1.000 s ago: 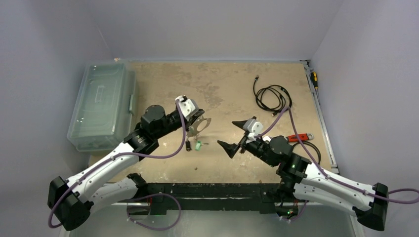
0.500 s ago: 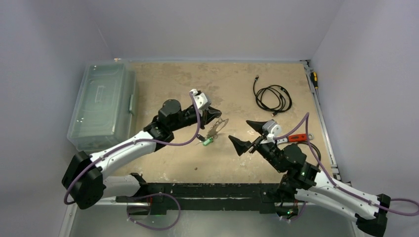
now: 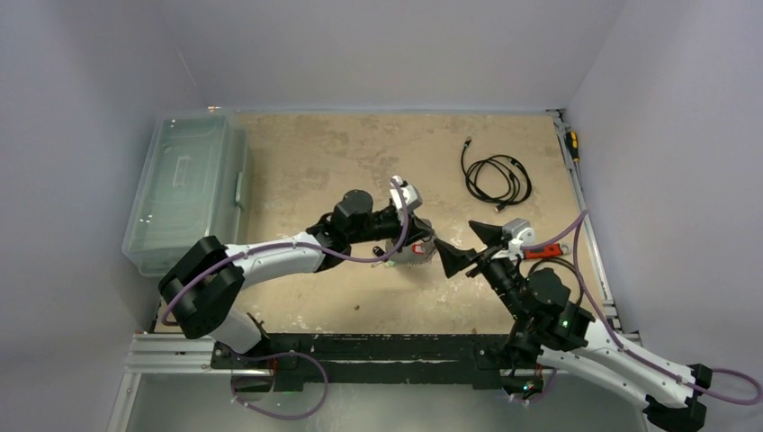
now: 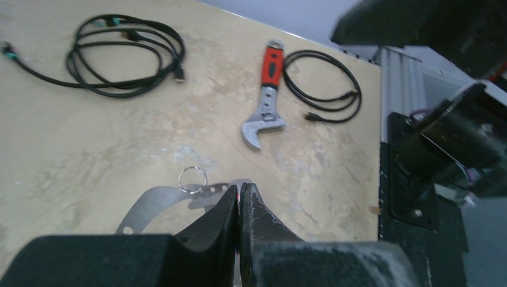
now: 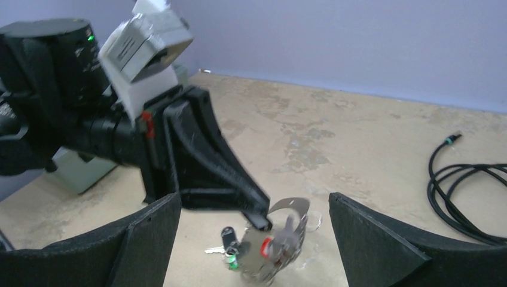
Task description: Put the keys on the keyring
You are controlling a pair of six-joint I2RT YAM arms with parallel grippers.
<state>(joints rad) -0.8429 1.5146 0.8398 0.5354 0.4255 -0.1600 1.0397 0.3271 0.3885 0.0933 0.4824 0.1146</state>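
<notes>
My left gripper point(image 3: 412, 241) is shut on the rim of the keyring point(image 5: 289, 208), a pale silver loop held well above the table. The same loop shows as a curved band point(image 4: 152, 200) beside the shut jaws of that gripper point(image 4: 239, 190). The keys point(image 5: 234, 246) bunch at the loop's lower part, with black, green and red point(image 5: 265, 246) heads. How they attach is blurred. A green key head point(image 3: 390, 263) peeks out under the left wrist. My right gripper point(image 3: 467, 246) is open and faces the loop from the right. In its own wrist view the right gripper point(image 5: 254, 206) stands either side of the bunch without touching it.
A red-handled wrench point(image 4: 267, 95) lies behind my right gripper, also seen as a red handle point(image 3: 540, 252). A black coiled cable point(image 3: 496, 176) sits at the back right, and a second cable point(image 4: 323, 84) lies by the wrench. A clear plastic box point(image 3: 184, 193) stands at the left.
My left arm has swung right across the table, carrying the keyring and keys up to the right gripper. The right gripper has shifted right and stayed open.
</notes>
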